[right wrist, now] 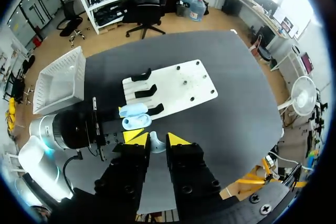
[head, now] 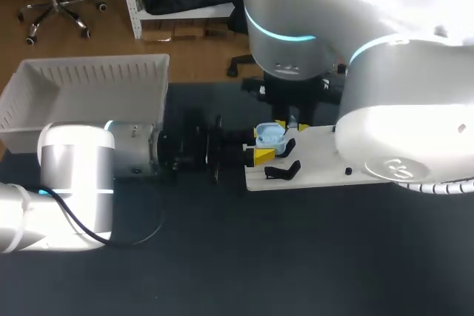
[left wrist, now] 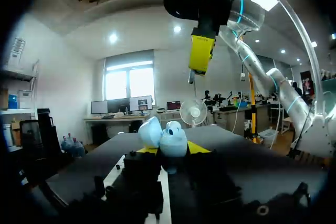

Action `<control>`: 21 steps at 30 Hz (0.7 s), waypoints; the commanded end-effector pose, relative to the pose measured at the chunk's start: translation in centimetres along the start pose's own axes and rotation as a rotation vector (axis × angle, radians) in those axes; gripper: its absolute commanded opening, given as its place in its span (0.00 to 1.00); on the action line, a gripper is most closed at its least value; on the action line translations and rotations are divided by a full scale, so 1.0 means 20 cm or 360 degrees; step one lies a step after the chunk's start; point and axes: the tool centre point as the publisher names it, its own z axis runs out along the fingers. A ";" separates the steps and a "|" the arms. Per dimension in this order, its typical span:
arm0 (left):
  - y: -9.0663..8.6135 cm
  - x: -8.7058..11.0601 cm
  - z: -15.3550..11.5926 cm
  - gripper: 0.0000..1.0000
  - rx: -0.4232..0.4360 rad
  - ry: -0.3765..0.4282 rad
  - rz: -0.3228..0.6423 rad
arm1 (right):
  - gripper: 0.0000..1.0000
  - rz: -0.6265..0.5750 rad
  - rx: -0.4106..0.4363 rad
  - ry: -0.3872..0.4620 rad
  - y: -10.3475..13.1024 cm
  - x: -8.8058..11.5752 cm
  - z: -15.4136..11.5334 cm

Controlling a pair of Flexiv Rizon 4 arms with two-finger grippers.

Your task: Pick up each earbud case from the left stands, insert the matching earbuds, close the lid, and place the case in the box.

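Note:
A light-blue earbud case [head: 271, 137] with its lid up sits between the yellow tips of my left gripper [head: 264, 146], which is shut on it at the white board's left end. In the left wrist view the case [left wrist: 170, 139] stands upright in that gripper [left wrist: 169, 150]. My right gripper [head: 290, 125] hangs well above the case, off to its back right. In the right wrist view the right gripper [right wrist: 156, 140] is shut on a small pale earbud [right wrist: 156, 144], with the open case [right wrist: 135, 116] below. From the left wrist, a yellow right fingertip [left wrist: 201, 53] shows overhead, with the earbud [left wrist: 191, 78] under it.
The white board [head: 326, 160] carries black stands [head: 283, 172] on its left part; two more of them [right wrist: 143, 74] show empty in the right wrist view. A white ribbed box [head: 81, 90] stands at the table's back left. My right arm's bulk covers the board's right part.

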 end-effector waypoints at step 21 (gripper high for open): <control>-0.01 0.00 0.00 0.00 -0.0012 -0.0004 0.0007 | 0.00 -0.0849 0.0082 0.0081 0.29 0.03 0.05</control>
